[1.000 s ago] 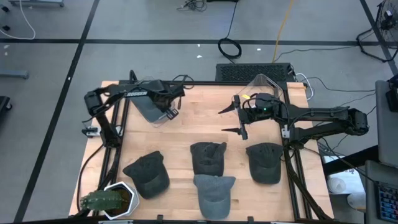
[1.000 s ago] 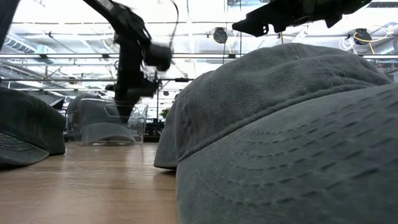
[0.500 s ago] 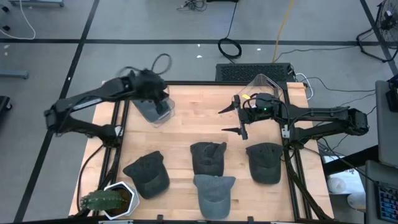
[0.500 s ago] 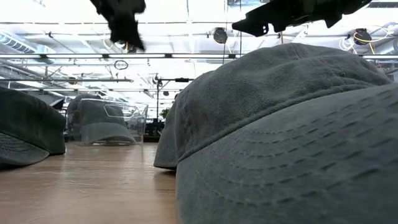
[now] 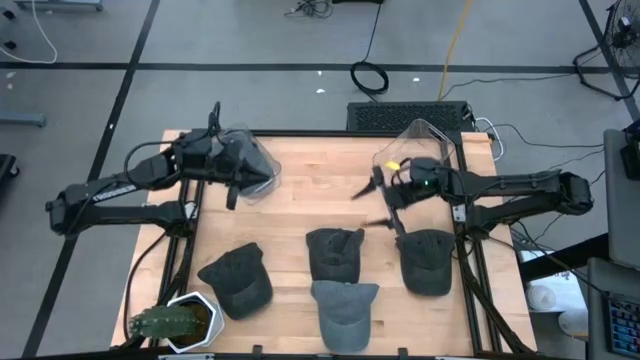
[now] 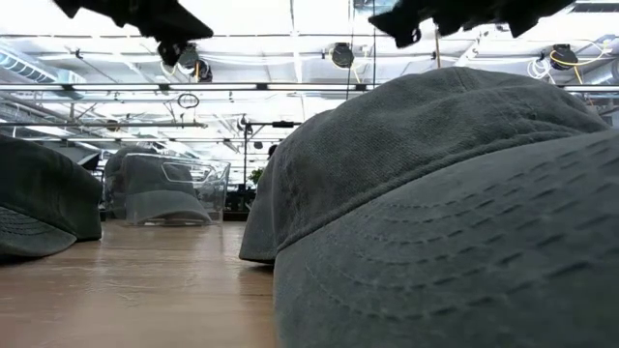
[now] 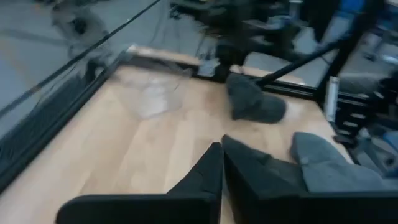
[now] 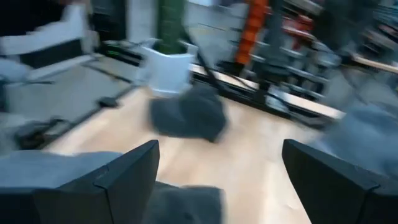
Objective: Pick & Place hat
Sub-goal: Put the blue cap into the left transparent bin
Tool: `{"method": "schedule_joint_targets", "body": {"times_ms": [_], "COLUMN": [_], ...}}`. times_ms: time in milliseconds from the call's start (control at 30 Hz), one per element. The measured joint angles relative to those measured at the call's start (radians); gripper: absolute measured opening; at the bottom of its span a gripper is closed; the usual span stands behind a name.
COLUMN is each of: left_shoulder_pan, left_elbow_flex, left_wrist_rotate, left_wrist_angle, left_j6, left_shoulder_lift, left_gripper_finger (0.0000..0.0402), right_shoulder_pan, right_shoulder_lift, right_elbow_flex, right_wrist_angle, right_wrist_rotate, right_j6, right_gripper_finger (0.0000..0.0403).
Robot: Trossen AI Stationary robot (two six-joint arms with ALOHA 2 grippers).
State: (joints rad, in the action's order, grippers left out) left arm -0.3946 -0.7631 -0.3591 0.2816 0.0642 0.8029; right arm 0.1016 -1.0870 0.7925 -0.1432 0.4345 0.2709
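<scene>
Left gripper (image 5: 234, 193), fingers pressed together and empty, hovers upper left beside the clear bin (image 5: 252, 165); right gripper (image 5: 379, 205) spread wide above the centre hat (image 5: 335, 251)

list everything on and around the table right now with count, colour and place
hats: four loose, three dark grey and one lighter grey, in a cluster on the table's near half
clear bins: two, see-through, at the far left and far right of the table; the left one holds a grey hat per the low view
cactus pot: one, white with a green plant, near left corner
table: one, light wood
left gripper: dark, shut, empty, beside the left bin
right gripper: dark, open, above the wood near the hats
</scene>
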Motion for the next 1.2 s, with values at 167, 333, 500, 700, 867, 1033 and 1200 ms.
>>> {"method": "schedule_joint_targets", "body": {"times_ms": [167,333,500,700,867,1033,1200], "left_shoulder_pan": [0.001,0.001,0.014,0.015,0.015,0.015,0.015], "left_elbow_flex": [0.029,0.032,0.032,0.032,0.032,0.032,0.032], "left_wrist_rotate": [0.021,0.021,0.020,0.021,0.021,0.021,0.021], "left_wrist_angle": [0.008,0.000,-0.073,-0.145,-0.159,-0.159,-0.159], "left_j6": [0.120,0.088,0.004,0.083,0.094,0.096,0.096], "left_shoulder_lift": [0.001,0.009,0.009,0.008,0.008,0.008,0.008], "left_gripper_finger": [0.0083,0.0174,0.0243,0.0282,0.0292,0.0286,0.0287], "right_shoulder_pan": [-0.169,-0.331,-0.517,-0.700,-0.747,-0.705,-0.728], "right_shoulder_lift": [0.000,0.000,-0.019,-0.144,-0.313,-0.402,-0.432], "right_elbow_flex": [0.000,0.000,0.000,0.099,0.202,0.209,0.210], "right_wrist_angle": [0.020,0.138,0.207,0.332,0.430,0.425,0.340], "right_wrist_rotate": [-0.124,-0.292,-0.521,-0.679,-0.692,-0.693,-0.641], "right_j6": [-0.051,-0.175,-0.310,-0.481,-0.530,-0.670,-0.799], "right_gripper_finger": [0.0329,0.0329,0.0329,0.0329,0.0329,0.0329,0.0329]}}
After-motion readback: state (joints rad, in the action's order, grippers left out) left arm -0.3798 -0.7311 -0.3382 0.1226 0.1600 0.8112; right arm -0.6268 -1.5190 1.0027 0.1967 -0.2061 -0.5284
